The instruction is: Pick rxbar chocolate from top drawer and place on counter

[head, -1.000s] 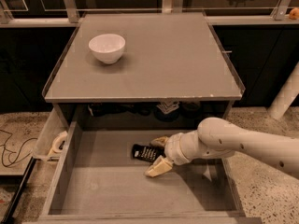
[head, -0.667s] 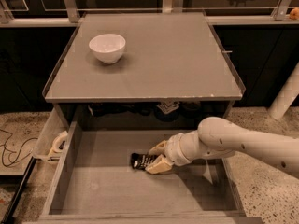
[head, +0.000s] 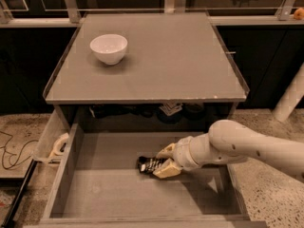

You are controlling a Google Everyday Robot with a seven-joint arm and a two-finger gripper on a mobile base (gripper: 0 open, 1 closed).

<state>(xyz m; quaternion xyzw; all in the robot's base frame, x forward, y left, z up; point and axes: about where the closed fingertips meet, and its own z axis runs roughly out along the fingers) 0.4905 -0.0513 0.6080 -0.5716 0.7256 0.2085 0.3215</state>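
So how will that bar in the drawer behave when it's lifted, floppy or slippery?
The bar, at the claw in the drawer, looks thin and flat, so probably light and slightly bendy. Its printed wrapper could be slick. Lying flat, it likely won't roll.

Cream end effector point(head: 164, 161) in grey top drawer point(head: 114, 194) — black, white-printed rxbar chocolate point(head: 149, 165).

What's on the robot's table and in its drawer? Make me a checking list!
Surface: grey counter, holding a bowl.
Job's things: rxbar chocolate lying in the open top drawer.
Clutter: white bowl; tape roll in the side tray.
Grippers: gripper low in the drawer, at the bar's right end.
Cables: dark cable on the floor, left.
Surroundings: speckled floor; dark cabinets behind.
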